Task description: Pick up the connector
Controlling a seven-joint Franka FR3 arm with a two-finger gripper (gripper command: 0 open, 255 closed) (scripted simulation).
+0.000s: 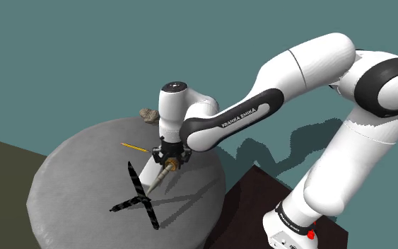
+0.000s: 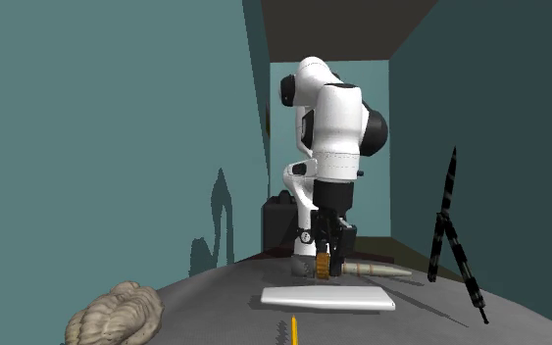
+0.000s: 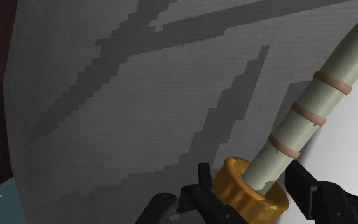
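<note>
My jaws clench the connector [image 3: 311, 108] at its orange collar [image 3: 238, 189]; it looks rigid, light and smooth, so I judge the long tapered end may swing.

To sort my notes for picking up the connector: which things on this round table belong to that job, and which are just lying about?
Job in hand:
- connector
- gripper, shut on it

Lying about:
- yellow pencil
- white flat slab
- black crossed sticks
- beige lumpy thing
</note>
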